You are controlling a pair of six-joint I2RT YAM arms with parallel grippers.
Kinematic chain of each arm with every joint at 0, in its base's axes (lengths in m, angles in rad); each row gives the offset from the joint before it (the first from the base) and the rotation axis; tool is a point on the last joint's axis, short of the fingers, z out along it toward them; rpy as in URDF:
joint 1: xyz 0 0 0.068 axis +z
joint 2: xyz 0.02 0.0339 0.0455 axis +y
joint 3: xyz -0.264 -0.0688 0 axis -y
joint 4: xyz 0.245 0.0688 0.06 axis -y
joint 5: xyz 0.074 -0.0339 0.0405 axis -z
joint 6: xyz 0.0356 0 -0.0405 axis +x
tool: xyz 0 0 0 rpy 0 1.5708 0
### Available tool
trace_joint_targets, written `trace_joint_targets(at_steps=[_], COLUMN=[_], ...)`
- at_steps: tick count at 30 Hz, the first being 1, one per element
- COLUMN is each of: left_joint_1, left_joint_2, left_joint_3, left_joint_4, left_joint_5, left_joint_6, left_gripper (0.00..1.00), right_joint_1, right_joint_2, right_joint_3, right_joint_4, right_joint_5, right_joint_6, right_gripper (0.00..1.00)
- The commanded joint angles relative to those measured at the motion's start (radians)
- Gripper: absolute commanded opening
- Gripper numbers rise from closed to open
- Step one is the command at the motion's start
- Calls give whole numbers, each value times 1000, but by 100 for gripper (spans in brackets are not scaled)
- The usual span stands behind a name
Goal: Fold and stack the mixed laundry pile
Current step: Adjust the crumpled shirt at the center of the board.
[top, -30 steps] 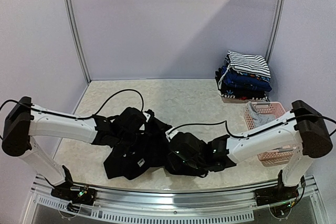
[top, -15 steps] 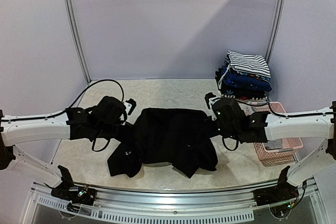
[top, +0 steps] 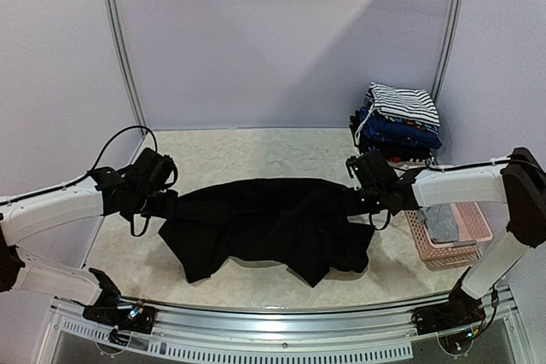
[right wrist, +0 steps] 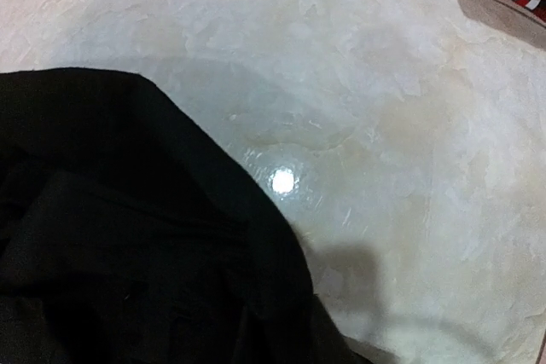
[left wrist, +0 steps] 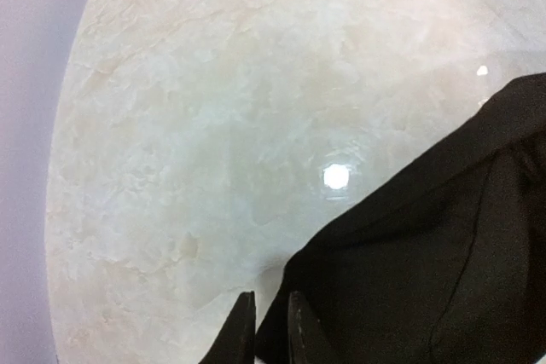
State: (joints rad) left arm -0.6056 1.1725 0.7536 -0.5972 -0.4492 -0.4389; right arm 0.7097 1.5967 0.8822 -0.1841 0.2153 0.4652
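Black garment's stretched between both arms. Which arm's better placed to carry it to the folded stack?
Right, likely. The right arm is at the black garment's end nearest the folded stack at the far right. The left arm is at the opposite end, across the table.

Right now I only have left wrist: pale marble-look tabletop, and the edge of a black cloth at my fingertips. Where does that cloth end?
Observer: From the top view, the large plain black garment stretches across the table from the left gripper to the right gripper.
Operator: Anything folded already?
Observer: Yes, there's a stack of folded clothes at the back right corner, with a black-and-white striped piece on top.
Operator: Basket?
Observer: The pink plastic lattice basket sits at the table's right edge, in front of that stack, with a grey garment inside.
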Motion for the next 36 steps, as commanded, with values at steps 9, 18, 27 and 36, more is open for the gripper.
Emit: trace_joint_targets(at_steps=[9, 18, 27, 36], left_joint_1=[-100, -270, -349, -348], left_joint_2=[20, 204, 598, 730], left_joint_3=[53, 216, 524, 607], left_joint_4=[103, 211, 69, 30], left_joint_5=[-14, 95, 126, 123], left_joint_6=[139, 326, 477, 549], left_gripper=[57, 67, 66, 62], right_joint_1=[-11, -11, -11, -12], right_joint_2=[-69, -186, -250, -264], right_joint_3=[132, 59, 6, -11], right_joint_4=[-105, -84, -129, -121], right_joint_5=[44, 88, 148, 136], right_joint_6=[-28, -5, 2, 0], right_gripper=[78, 84, 85, 87])
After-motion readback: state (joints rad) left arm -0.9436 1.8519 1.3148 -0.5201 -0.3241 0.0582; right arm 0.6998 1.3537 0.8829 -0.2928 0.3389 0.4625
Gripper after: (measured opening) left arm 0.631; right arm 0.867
